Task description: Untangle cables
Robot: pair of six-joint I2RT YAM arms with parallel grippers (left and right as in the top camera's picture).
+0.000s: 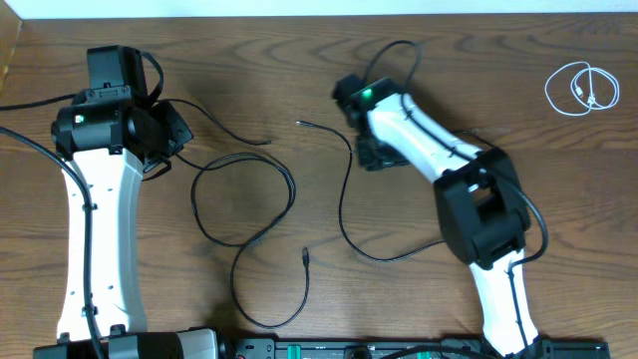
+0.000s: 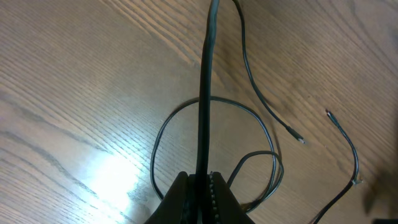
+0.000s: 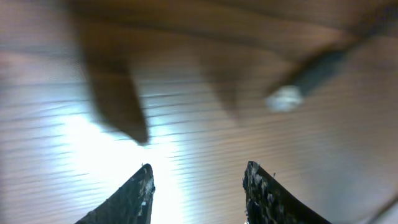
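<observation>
My left gripper (image 2: 202, 179) is shut on a black cable (image 2: 205, 93) that runs straight away from the jaws. In the overhead view this gripper (image 1: 177, 132) sits at the left, with a looped black cable (image 1: 261, 231) spreading right of it to a plug end (image 1: 305, 256). A second black cable (image 1: 343, 194) curves from its tip (image 1: 299, 123) down toward the right arm. My right gripper (image 1: 372, 154) hovers low over the wood; its fingers (image 3: 144, 180) stand open with nothing between them (image 3: 199, 171). A blurred plug (image 3: 285, 98) lies beyond them. The white cord (image 1: 583, 88) lies coiled at the far right.
Thick black arm cables (image 1: 25, 140) run along the left side. Equipment (image 1: 329, 349) lines the table's front edge. The right arm's dark elbow block (image 1: 483, 214) stands over the right-centre of the table (image 1: 120, 35).
</observation>
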